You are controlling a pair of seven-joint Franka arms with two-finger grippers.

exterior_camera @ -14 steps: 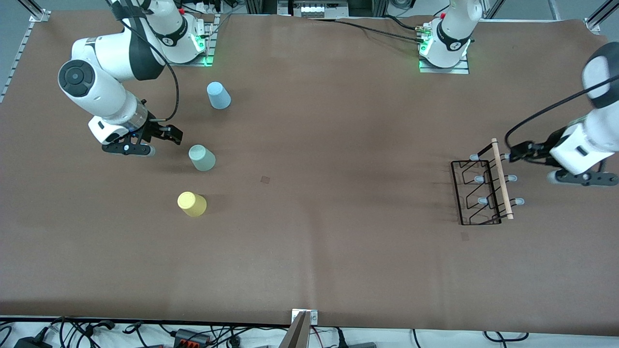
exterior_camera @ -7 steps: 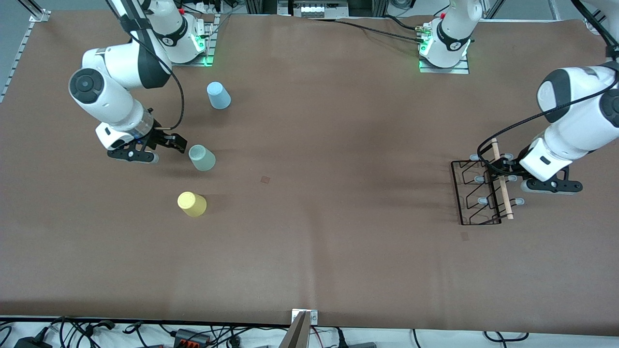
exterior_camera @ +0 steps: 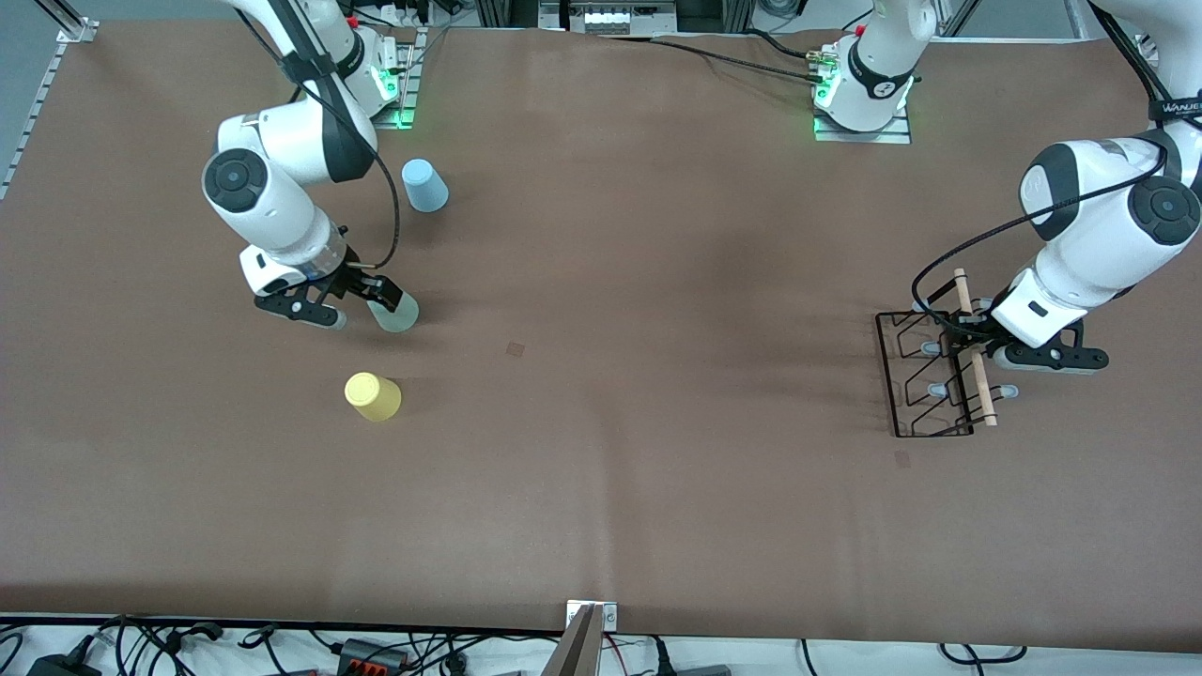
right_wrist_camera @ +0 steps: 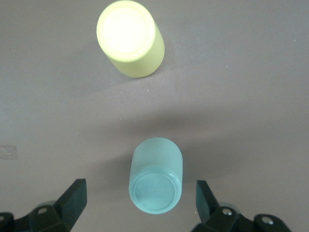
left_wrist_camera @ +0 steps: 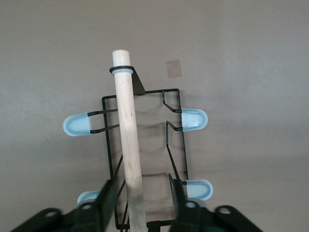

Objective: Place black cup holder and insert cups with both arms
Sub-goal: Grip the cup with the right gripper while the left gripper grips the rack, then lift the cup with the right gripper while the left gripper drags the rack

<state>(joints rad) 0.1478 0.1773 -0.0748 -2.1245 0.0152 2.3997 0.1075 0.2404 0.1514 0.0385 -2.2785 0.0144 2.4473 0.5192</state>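
Left pincer point(left_wrist_camera: 140, 205) spread, straddling the rod point(left_wrist_camera: 128, 145) of the rack point(exterior_camera: 934, 376); rack stands on the table point(exterior_camera: 657, 469) at the left arm's end.

Right pincer point(right_wrist_camera: 140, 203) spread wide above the mint cup point(right_wrist_camera: 155, 181), not touching. Yellow cup point(exterior_camera: 373, 396) nearer the camera, blue cup point(exterior_camera: 424, 185) farther; all upside down.

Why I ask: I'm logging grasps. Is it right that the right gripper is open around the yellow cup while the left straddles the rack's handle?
Not quite. The right gripper is open above the mint cup, as the right wrist view shows; the yellow cup stands apart. The left gripper does straddle the rack's handle.
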